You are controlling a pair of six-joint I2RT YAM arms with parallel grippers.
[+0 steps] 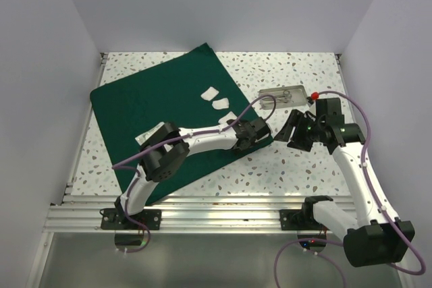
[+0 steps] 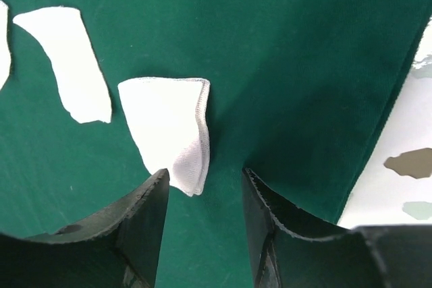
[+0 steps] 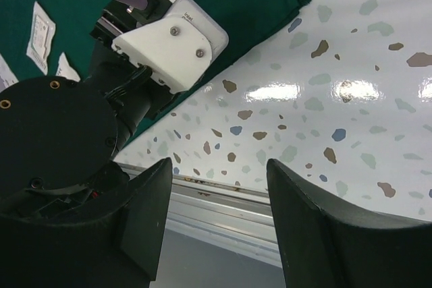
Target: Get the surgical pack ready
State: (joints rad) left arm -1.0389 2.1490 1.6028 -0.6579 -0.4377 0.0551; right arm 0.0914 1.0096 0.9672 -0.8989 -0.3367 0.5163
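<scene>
Left gripper (image 2: 204, 181) is hovering over the green drape (image 2: 290, 65), jaws parted, gauze pad (image 2: 169, 123) corner sitting between the tips. Right gripper (image 3: 219, 166) is hanging spread wide and holding nothing over the table (image 3: 324, 99).

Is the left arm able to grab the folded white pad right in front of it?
Probably yes. The left fingers are open right at the edge of the gauze pad, lying flat on the green drape, with the pad's corner between them. Pinching something so thin may be tricky.

Dark green drape (image 1: 148, 102), white gauze pad (image 2: 169, 129)
</scene>
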